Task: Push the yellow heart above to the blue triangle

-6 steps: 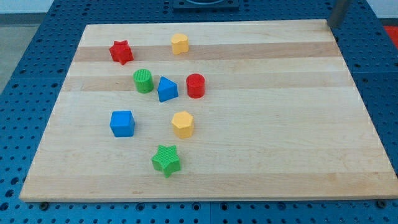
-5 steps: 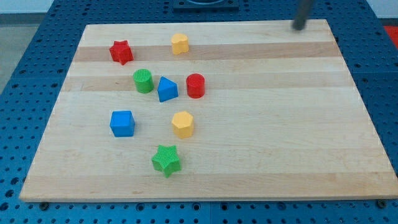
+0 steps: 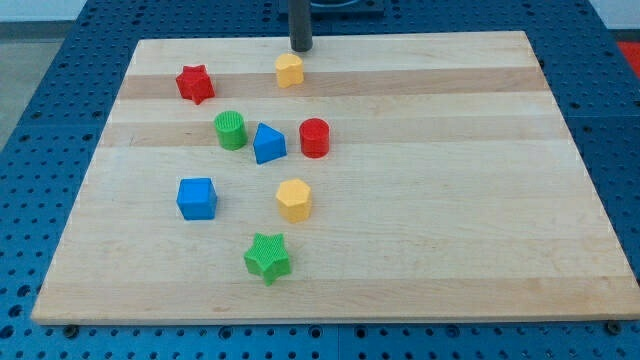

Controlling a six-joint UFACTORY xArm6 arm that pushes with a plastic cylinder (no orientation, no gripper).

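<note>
The yellow heart (image 3: 289, 70) lies near the board's top edge, left of centre. The blue triangle (image 3: 268, 143) lies below it, between a green cylinder (image 3: 230, 130) and a red cylinder (image 3: 315, 137). My tip (image 3: 301, 47) stands just above the yellow heart and slightly to its right, with a small gap between them.
A red star (image 3: 195, 84) lies at the upper left. A blue cube (image 3: 197, 198), a yellow hexagon (image 3: 294, 200) and a green star (image 3: 267, 257) lie lower on the wooden board (image 3: 450, 200). Blue pegboard surrounds the board.
My tip has moved left along the board's top edge, from the upper right corner to just above the yellow heart. No block has moved.
</note>
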